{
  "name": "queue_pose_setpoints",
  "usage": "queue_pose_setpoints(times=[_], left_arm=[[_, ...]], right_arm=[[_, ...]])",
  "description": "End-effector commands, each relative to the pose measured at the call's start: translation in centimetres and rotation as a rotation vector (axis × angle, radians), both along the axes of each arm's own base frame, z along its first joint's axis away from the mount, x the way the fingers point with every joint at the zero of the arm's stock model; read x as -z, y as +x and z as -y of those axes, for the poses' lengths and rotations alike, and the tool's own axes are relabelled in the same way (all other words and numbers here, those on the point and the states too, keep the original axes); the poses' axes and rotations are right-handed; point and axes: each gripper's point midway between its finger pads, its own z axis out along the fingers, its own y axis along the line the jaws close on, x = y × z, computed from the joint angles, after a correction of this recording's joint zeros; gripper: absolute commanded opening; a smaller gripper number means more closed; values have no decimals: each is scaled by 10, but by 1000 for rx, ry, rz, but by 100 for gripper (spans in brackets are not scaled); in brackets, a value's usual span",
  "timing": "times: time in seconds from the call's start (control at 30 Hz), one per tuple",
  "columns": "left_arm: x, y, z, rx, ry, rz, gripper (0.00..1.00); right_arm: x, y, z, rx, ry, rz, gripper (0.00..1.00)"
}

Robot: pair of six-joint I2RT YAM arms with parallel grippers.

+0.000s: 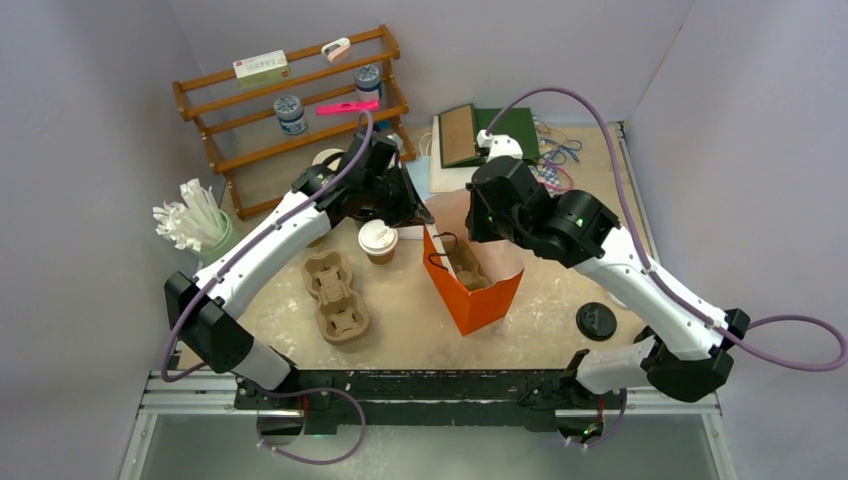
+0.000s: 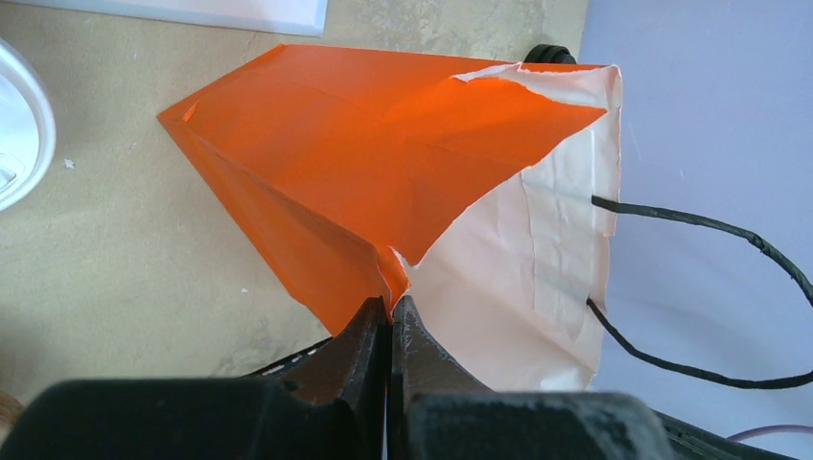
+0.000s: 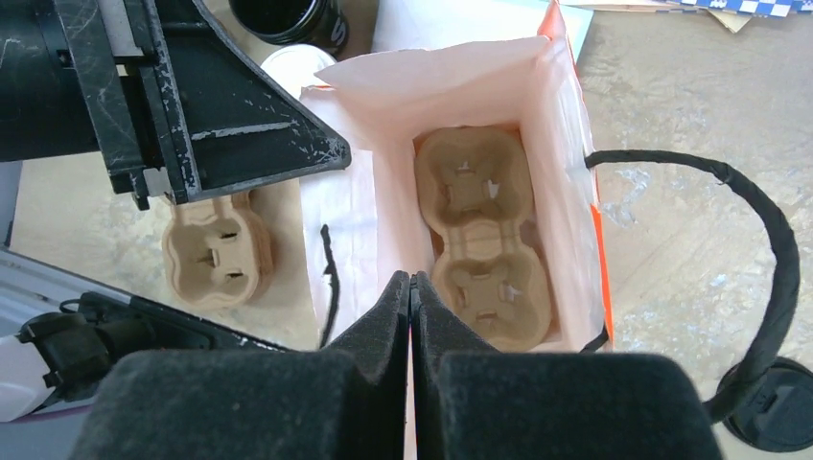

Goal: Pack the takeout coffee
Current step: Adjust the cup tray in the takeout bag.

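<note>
The lidded takeout coffee (image 1: 378,240) is standing on the surface (image 1: 420,335), just left of the orange bag (image 1: 482,300), which is holding a cup carrier (image 3: 484,235). The left fingers (image 2: 367,337) are pinching the bag's left edge, and the right fingers (image 3: 382,321) are closed on nothing above its opening.

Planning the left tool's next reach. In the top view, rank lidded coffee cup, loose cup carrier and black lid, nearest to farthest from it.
1. Lidded coffee cup, just near-left of the left tool.
2. Loose cup carrier, farther left, toward the bases.
3. Black lid, across the orange bag, right side.
</note>
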Motion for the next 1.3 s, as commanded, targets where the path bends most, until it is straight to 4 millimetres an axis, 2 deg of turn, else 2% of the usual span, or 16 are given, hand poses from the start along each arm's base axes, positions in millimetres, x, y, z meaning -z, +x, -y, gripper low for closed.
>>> queue_pose_setpoints(times=[0.0, 0.13, 0.27, 0.53, 0.83, 1.0, 1.1, 1.27], left_arm=[[-13, 6, 4, 29, -15, 52, 0], [-15, 4, 4, 34, -20, 59, 0], [-12, 2, 0, 37, 11, 51, 0], [-7, 1, -5, 57, 57, 50, 0], [-3, 6, 0, 91, 71, 59, 0], [-4, 9, 2, 94, 72, 64, 0], [-2, 10, 3, 96, 72, 61, 0], [0, 12, 4, 109, 80, 67, 0]], right_arm=[[7, 1, 4, -10, -24, -6, 0], [37, 2, 0, -10, -90, -72, 0], [56, 4, -2, -11, -118, -94, 0], [108, -13, -2, -114, -149, -152, 0], [131, -3, 12, -176, -314, -109, 0], [150, -14, 8, -225, -318, -172, 0], [169, -29, 7, -259, -298, -239, 0], [186, -32, 12, -267, -325, -260, 0]])
